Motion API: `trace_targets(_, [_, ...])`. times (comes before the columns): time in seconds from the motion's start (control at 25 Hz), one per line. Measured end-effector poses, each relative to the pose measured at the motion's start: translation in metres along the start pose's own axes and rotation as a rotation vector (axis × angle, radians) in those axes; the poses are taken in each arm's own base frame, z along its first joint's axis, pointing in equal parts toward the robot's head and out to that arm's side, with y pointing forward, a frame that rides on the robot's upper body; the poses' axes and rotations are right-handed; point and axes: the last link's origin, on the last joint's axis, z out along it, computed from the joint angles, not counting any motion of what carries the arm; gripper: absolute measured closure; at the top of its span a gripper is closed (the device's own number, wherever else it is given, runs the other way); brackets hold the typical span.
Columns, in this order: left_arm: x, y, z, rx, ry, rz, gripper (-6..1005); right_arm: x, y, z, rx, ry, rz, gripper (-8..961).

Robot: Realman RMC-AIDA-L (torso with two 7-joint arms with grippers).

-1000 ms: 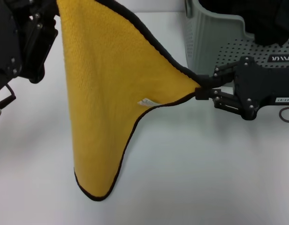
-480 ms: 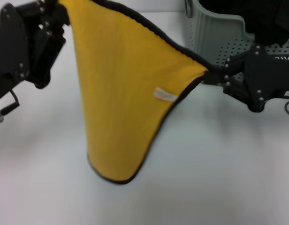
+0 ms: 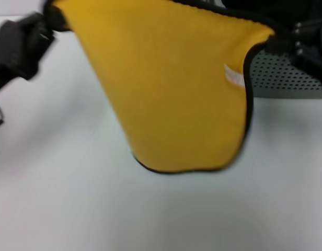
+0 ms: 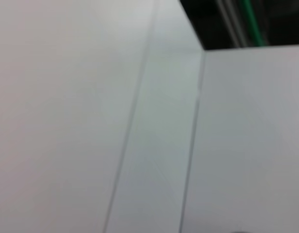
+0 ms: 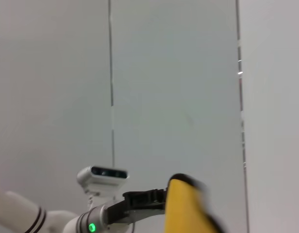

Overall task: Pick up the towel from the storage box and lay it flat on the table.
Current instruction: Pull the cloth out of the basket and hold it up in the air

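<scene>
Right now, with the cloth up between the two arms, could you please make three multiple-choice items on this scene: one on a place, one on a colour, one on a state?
1. Where is the storage box?
A. behind the towel's right corner
B. at the near left of the table
C. under the left gripper

2. Which colour of the towel faces the head camera?
A. teal-grey
B. mustard-yellow
C. plain black

3. How is the towel now?
A. flat on the table
B. folded inside the box
C. hung in the air between the left gripper and the right gripper

Answers: 1 A, its dotted wall shows beside that corner. 2 B, the whole visible face is yellow with a black border. 3 C, each gripper holds an upper corner and the lower edge hangs over the table.
</scene>
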Motion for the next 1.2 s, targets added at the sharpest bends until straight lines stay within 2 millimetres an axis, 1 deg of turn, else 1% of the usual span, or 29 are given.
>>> trace_targets(0.08, [0.004,-0.005,-0.005,0.029,0.015,-0.028,985,-0.002,-0.001,-0.002,0.013,-0.009,0.001,923])
trace_targets(0.24, [0.003,-0.005,-0.008,0.042,0.012,-0.051,985,-0.002,-0.001,-0.003,0.013,-0.016,0.001,920])
trace_targets(0.48, [-0.002,0.001,-0.01,-0.013,-0.075,-0.049,985,-0.005,0.0,0.001,-0.017,-0.016,0.07,916])
trace_targets(0.52, [-0.003,0.005,-0.011,-0.04,-0.093,-0.047,985,-0.006,0.002,0.003,-0.036,-0.017,0.085,916])
trace_targets(0.56, [-0.003,0.016,-0.015,-0.104,-0.119,-0.029,985,-0.007,0.004,0.004,-0.055,-0.017,0.095,915])
trace_targets(0.64, [-0.003,0.021,-0.018,-0.13,-0.129,-0.025,984,-0.008,0.009,0.007,-0.1,-0.019,0.114,914])
trace_targets(0.76, [0.0,0.037,-0.029,-0.209,-0.146,-0.029,984,-0.012,0.018,0.008,-0.183,-0.025,0.165,912])
trace_targets(0.92, [0.008,0.049,-0.043,-0.223,-0.177,-0.144,984,-0.014,0.033,0.007,-0.308,-0.067,0.246,909])
trace_targets(0.96, [0.008,0.052,-0.046,-0.215,-0.189,-0.197,984,-0.012,0.036,0.006,-0.337,-0.083,0.269,908])
trace_targets(1.04, [0.007,0.056,-0.051,-0.207,-0.205,-0.246,984,-0.005,0.04,0.004,-0.362,-0.117,0.323,907])
trace_targets(1.12, [0.002,0.061,-0.058,-0.19,-0.215,-0.263,984,0.009,0.039,0.003,-0.328,-0.138,0.377,906])
trace_targets(1.2, [-0.006,0.064,-0.063,-0.174,-0.225,-0.263,984,0.027,0.033,0.002,-0.245,-0.142,0.43,904])
